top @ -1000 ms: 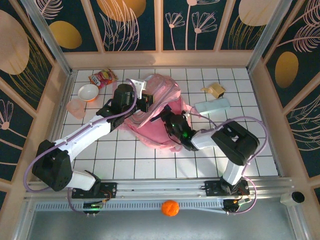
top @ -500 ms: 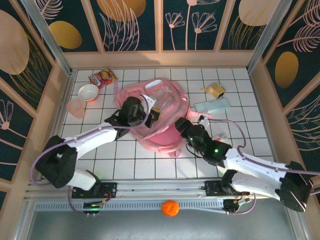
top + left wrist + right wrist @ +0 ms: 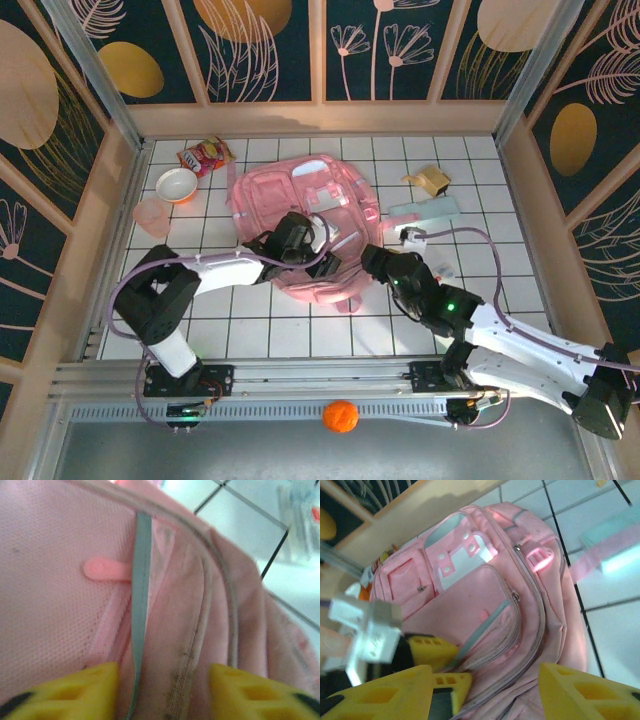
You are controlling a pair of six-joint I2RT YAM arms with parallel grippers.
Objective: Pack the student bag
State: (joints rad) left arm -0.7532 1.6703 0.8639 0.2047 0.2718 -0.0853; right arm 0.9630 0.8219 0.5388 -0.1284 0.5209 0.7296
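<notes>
Evidently the packing is sitting just past its opening step, getting the bag open: the main compartment is lying unzipped under its lowered flap, and the loose things are lying out on the white-tiled desk. Starting at the left, a pink cup and a white bowl are standing close together near the wall. The bowl is showing a bare inside, while the cup's contents are too unclear to call. A snack packet is lying just behind them. The student bag is lying flat mid-desk, front pockets facing up. The left tool is hanging low over its near pocket with yellow fingers spread apart, gripping nothing. A grey zip band is running between them, and a pink pull tab is lying just ahead. The right tool is hovering beside the bag's right edge, spread wide and holding nothing. Further right, a pale teal pouch is waiting near the bag. Next, I judge, one tool is needing to pinch that small tab squarely while the other is pinning the soft fabric; whatever the bag is holding inside is hidden
</notes>
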